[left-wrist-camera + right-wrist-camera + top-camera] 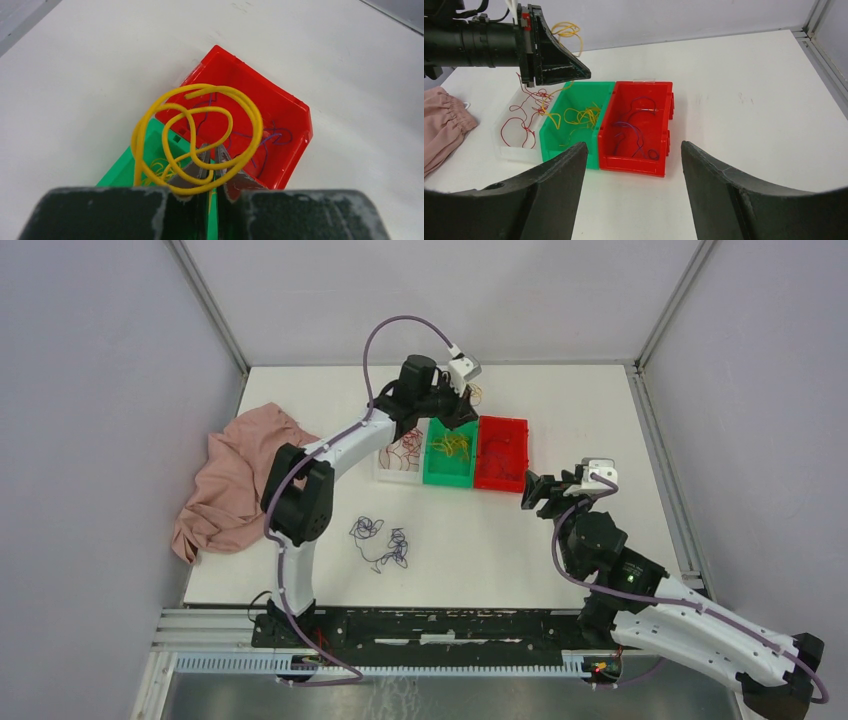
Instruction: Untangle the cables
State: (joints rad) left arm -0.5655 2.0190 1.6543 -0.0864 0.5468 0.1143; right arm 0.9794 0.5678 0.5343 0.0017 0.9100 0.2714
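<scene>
The left hand [212, 159] pinched a coiled yellow cable [215, 89] above the green bin [117, 172]; the right hand [633, 145] hovered open, empty.

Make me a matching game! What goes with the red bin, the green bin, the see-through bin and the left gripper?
Things:
1. red bin
2. green bin
3. clear bin
4. left gripper

What goes with it:
A. dark red cables lying inside
B. yellow coil pinched, up in the air
C. purple cables lying inside
D. loose yellow cables lying inside

Pairs: 1-C, 2-D, 3-A, 4-B.
</scene>
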